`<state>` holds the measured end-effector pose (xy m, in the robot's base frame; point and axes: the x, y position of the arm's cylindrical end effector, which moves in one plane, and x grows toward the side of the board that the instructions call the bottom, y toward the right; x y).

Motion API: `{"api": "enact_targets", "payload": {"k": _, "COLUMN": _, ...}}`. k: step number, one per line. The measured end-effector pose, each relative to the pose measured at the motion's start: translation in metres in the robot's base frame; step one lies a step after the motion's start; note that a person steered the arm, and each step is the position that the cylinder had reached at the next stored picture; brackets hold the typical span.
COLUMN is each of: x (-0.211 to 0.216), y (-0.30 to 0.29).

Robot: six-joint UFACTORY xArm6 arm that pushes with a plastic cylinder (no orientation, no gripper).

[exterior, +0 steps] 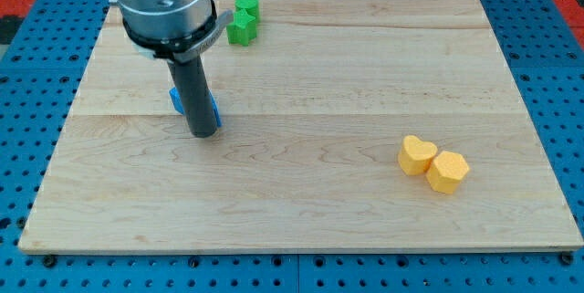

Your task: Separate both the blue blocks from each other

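Blue blocks (175, 100) lie at the view's left on the wooden board, mostly hidden behind my rod. Only blue edges show on the rod's left and right sides (213, 108), so I cannot tell their shapes or whether they touch. My tip (203, 133) rests on the board just below the blue blocks, right against them.
Two green blocks (244, 17) sit touching near the board's top edge, above the rod. A yellow heart-shaped block (417, 154) and a yellow hexagonal block (447, 172) sit touching at the lower right. The board's edge (301, 249) meets a blue pegboard surround.
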<state>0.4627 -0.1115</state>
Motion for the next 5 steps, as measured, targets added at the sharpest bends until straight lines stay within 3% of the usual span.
{"api": "enact_targets", "payload": {"k": 1, "x": -0.006, "y": -0.024}}
{"api": "enact_targets", "payload": {"k": 2, "x": 0.028, "y": -0.018}}
{"api": "enact_targets", "payload": {"k": 5, "x": -0.058, "y": -0.019}}
